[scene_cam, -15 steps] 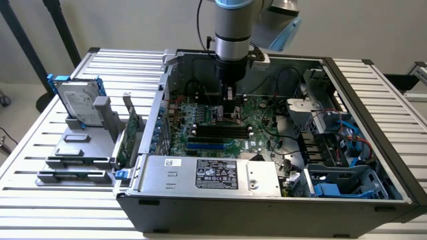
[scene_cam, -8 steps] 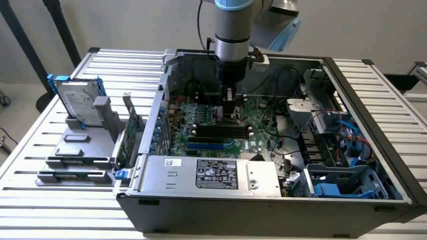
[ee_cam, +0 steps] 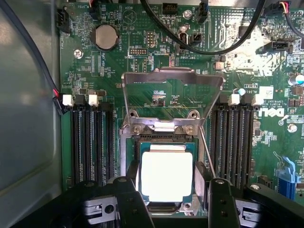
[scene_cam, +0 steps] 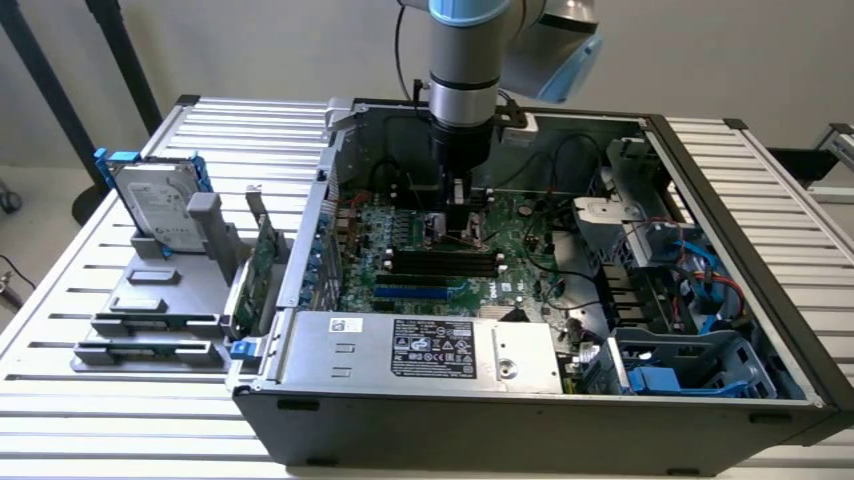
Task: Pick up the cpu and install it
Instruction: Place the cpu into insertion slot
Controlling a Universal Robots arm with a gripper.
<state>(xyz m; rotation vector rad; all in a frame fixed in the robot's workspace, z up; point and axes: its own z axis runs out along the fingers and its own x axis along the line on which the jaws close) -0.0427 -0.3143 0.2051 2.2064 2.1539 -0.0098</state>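
The cpu, a small square chip with a bright silver top and a thin green rim, lies level in the open socket on the green motherboard. My gripper stands straight over it, its black fingers pressed against two opposite sides of the chip. The socket's metal load plate is flipped up behind the chip, and its thin lever is raised. In the exterior view the gripper reaches down into the computer case at the middle of the board.
Black memory slots flank the socket on both sides. Black cables cross the board beyond it. On the exterior view's left, a grey stand holds a hard drive with a blue frame, and a green card stands beside the case.
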